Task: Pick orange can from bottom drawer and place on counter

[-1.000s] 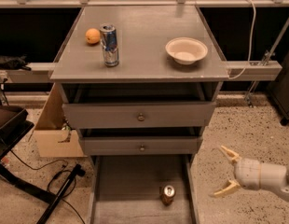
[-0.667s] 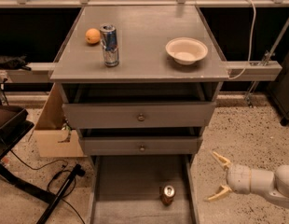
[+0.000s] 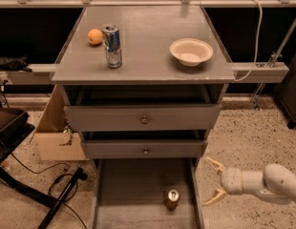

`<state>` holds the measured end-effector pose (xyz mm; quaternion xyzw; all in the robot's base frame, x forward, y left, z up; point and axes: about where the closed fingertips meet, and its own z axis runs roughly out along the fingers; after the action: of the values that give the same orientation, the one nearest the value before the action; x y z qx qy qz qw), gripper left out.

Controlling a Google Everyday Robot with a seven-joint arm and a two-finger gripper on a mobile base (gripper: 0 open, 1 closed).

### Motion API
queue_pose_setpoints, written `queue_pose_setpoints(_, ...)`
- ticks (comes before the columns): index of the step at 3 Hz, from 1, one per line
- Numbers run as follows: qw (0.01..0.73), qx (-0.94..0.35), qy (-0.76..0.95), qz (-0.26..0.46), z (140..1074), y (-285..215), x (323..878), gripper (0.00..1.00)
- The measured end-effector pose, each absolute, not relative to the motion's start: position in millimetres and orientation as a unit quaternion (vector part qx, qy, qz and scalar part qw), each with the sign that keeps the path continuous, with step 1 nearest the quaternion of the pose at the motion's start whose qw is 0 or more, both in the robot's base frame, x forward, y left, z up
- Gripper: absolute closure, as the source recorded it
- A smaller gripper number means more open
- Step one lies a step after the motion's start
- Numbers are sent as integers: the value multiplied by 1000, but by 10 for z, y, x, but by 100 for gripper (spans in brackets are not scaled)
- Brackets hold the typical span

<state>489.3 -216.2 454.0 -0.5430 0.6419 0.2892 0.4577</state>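
— Camera view: where is the orange can?
— Upright in the bottom drawer, lower middle. The gripper, lower right, is spread wide, empty. Lifting to the counter is not yet done.

Cannot see the front end of the bottom drawer, cut by the lower edge. Cannot read the markings on the orange can inside it: too small. Can follow the arm behind the claw, low at right just beside that drawer with its fingers spread, only as far as the right edge. Cannot see into the upper drawers: dark gaps only. Cannot make out the label of the blue-and-silver can on the table: blurred. See only part of the cardboard box, behind the cabinet's left side.
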Motion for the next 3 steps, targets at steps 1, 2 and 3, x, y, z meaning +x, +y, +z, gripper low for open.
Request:
queue_pose_setpoints(1,452,-562,624,299,4141,-2118,5048,0)
queue_pose_setpoints(2,444,-583,612,296,3752,-2110,5236,0)
queue_pose_setpoints(3,418,-599,618,291,3266,-2082,5367,0)
